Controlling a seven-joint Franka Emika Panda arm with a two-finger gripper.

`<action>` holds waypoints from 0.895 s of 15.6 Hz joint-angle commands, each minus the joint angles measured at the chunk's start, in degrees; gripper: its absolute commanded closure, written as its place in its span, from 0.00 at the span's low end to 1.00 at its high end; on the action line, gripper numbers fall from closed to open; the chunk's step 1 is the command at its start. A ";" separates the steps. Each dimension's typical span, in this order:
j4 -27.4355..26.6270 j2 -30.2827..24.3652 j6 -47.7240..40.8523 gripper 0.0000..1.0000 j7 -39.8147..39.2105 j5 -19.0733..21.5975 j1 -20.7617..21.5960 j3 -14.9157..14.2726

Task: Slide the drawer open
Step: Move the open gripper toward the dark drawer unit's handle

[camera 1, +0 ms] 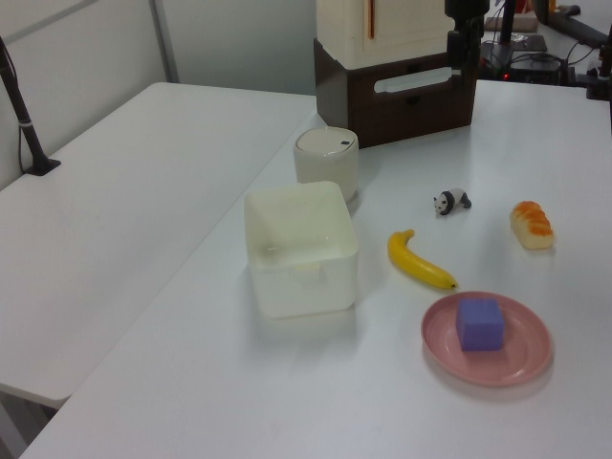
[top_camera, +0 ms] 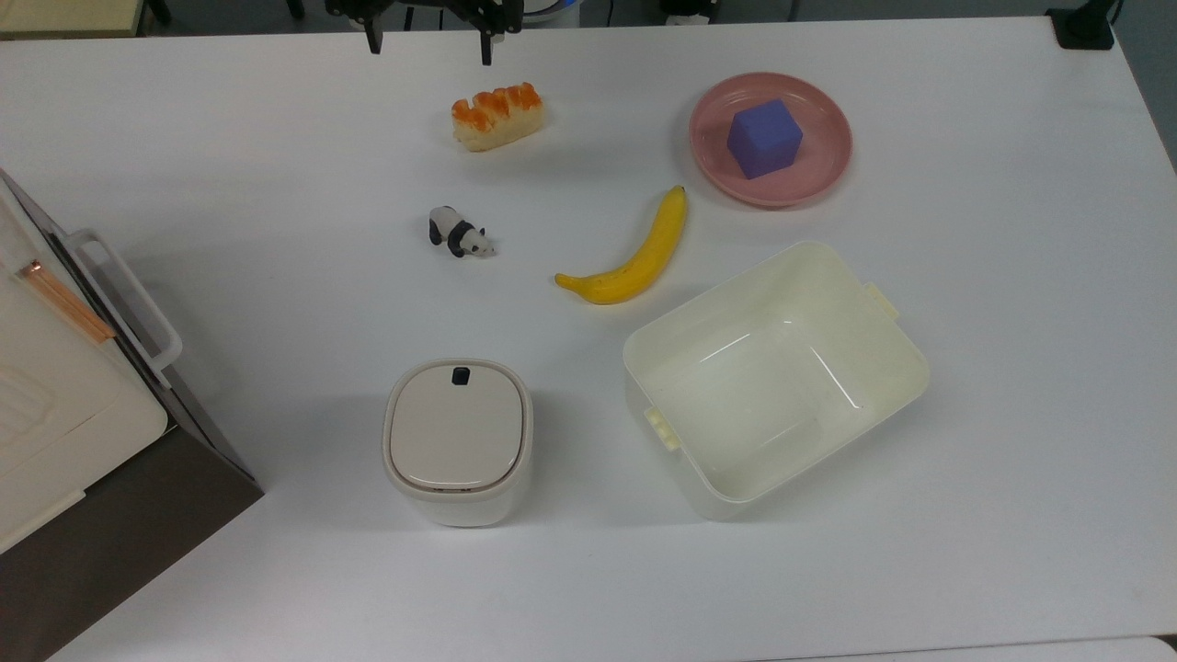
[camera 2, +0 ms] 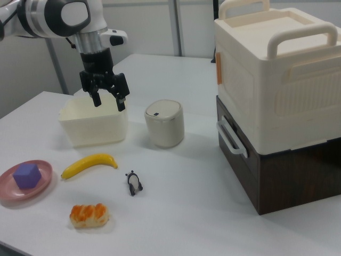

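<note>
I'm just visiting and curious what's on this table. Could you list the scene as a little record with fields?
tool: open, empty, raised above the table, apart from the drawer
drawer: shut, dark brown front, under a cream box
handle: white loop, untouched
bin: lid closed
tub: empty
plate: pink, holds a purple cube
loose items: banana, toy panda, bread

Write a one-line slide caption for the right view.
Open gripper hangs above the table, apart from the closed dark drawer with its white handle.
</note>
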 commanded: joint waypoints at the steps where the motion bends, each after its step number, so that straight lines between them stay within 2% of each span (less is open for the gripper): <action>1: 0.46 -0.12 -1.09 0.00 -4.60 0.32 -0.03 -0.03; 3: 0.46 -0.12 -1.09 0.00 -8.65 0.32 -0.12 -0.12; 9: 0.02 0.76 3.21 0.00 -28.06 0.23 -1.34 -0.56; 14: -0.07 3.12 11.72 0.00 -35.11 -0.99 -3.63 -0.56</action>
